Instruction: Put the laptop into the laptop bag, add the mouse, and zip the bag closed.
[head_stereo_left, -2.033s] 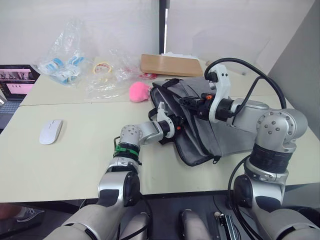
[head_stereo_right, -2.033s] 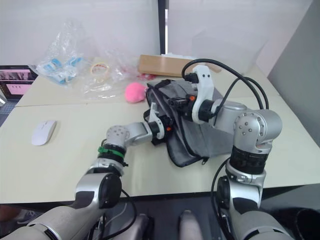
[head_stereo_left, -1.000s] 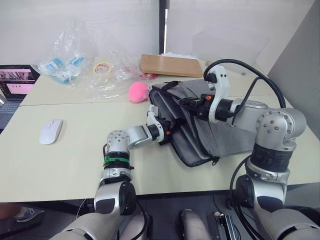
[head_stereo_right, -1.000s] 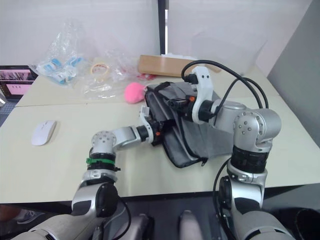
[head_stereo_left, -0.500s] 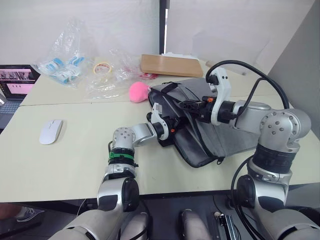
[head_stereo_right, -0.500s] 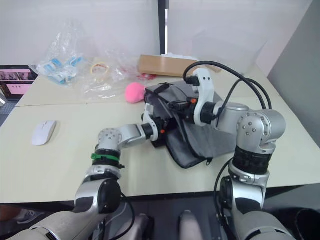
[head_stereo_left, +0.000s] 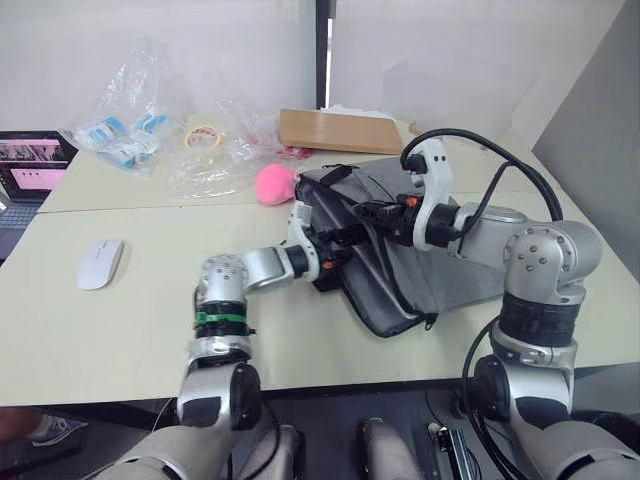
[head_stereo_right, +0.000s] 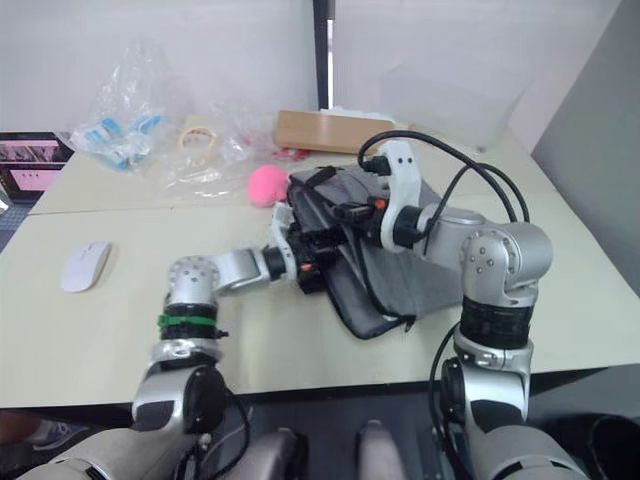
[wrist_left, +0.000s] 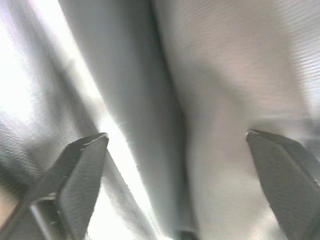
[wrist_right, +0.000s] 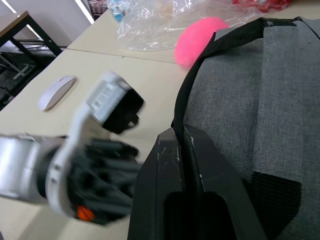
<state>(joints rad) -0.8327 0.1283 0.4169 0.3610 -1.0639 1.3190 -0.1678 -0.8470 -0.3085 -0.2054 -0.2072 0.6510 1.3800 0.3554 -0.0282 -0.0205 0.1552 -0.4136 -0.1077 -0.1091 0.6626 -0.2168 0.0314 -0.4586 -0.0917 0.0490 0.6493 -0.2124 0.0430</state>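
Laptop bag (head_stereo_left: 420, 250): grey fabric with black trim, lay on the cream table (head_stereo_left: 120, 330), its mouth edge raised toward the mouse side. This item serves as the landmark for all entries below.

Right gripper (wrist_right: 182, 137): at the bag's raised upper edge, fingers pressed together on its black trim, holding that edge up.

Left gripper (head_stereo_right: 300, 250): at the bag's mouth, on the side facing the mouse. Its fingers (wrist_left: 75, 175) stood spread wide with grey fabric close between them (no pinch on anything could be made out).

Laptop: could not be identified with certainty; presumably already inside the bag.

Mouse (head_stereo_left: 101, 263): white, lay well apart from the bag, not yet packed.

Pink plush toy (head_stereo_left: 275, 184): just beyond the bag's far corner. Wooden board (head_stereo_left: 335, 130): behind the bag. Clear plastic wrappers (head_stereo_left: 200, 150): farther off, past the toy.

Step in hand, as judged: opening the bag's mouth. The next move called for the left gripper to leave the opening and fetch the mouse while the right kept the edge lifted.
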